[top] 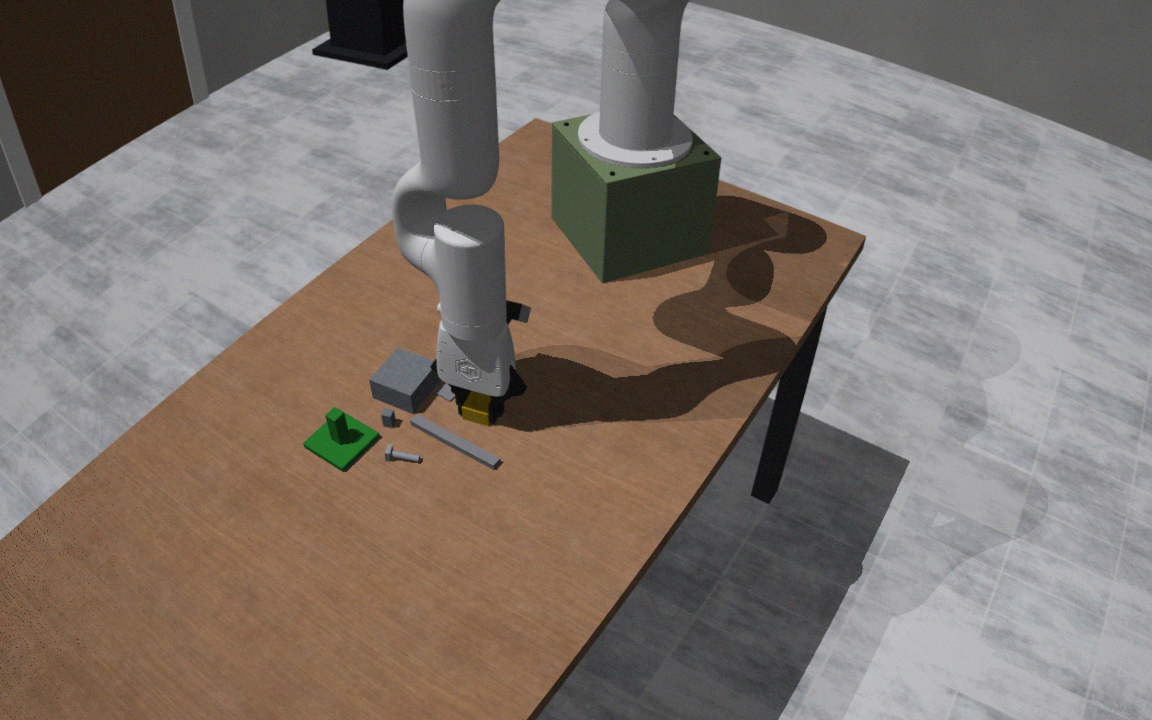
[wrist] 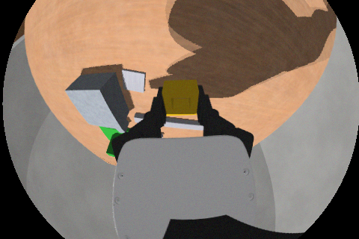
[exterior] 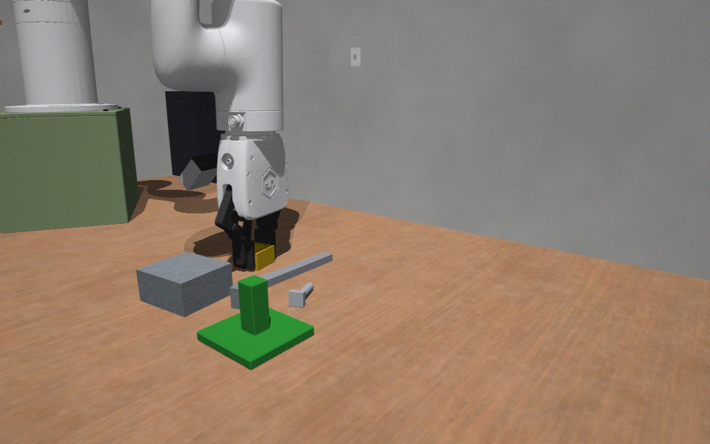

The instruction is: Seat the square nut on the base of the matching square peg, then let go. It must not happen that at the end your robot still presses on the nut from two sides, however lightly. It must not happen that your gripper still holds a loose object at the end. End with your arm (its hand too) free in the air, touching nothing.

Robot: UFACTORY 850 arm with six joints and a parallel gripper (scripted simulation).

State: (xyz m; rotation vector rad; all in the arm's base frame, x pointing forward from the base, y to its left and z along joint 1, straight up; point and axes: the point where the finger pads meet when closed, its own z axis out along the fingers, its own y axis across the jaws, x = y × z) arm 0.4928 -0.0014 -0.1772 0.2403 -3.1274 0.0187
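The yellow square nut (top: 475, 408) (exterior: 264, 255) (wrist: 181, 97) rests on the table between my black fingers. My gripper (top: 476, 404) (exterior: 251, 254) (wrist: 180, 94) is down at the table top and shut on the nut. The green square peg (top: 337, 424) (exterior: 253, 304) stands upright on its flat green base (top: 354, 451) (exterior: 286, 338), to the left of the gripper in the top view. In the wrist view only a green corner of the base (wrist: 108, 134) shows beside the gripper body.
A grey block (top: 403, 377) (exterior: 182, 282) (wrist: 95, 97) lies close beside the gripper. A long grey bar (top: 455, 440) (exterior: 297, 267), a small grey cube (top: 388, 416) and a grey bolt (top: 401, 455) (exterior: 299, 295) lie between the nut and the peg. The arm's green pedestal (top: 634, 201) (exterior: 57, 165) stands at the back.
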